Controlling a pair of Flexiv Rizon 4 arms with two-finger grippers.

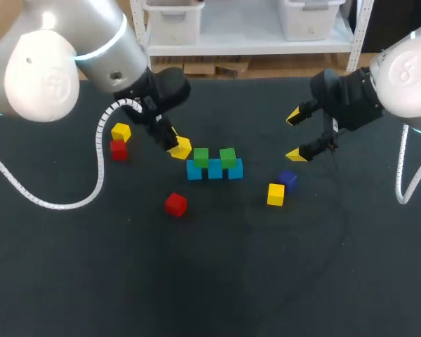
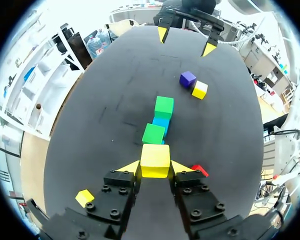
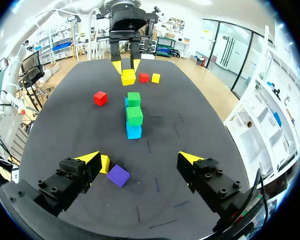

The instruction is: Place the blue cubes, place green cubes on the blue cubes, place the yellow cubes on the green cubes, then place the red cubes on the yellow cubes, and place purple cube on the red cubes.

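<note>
A row of blue cubes (image 1: pixel 215 169) lies mid-table with two green cubes (image 1: pixel 227 157) on top, one at each end. My left gripper (image 1: pixel 177 145) is shut on a yellow cube (image 1: pixel 182 147), held just left of the nearer green cube (image 2: pixel 154 133); the held yellow cube (image 2: pixel 155 160) sits between its fingers. My right gripper (image 1: pixel 295 135) hangs open and empty to the right of the row. Below it lie a purple cube (image 1: pixel 288 179) and a yellow cube (image 1: pixel 276 194). A red cube (image 1: pixel 175 204) lies in front of the row.
At the left of the table stand another yellow cube (image 1: pixel 121 131) and a red cube (image 1: pixel 118 149), close together. The black table (image 1: pixel 210 281) has free room across its whole front half.
</note>
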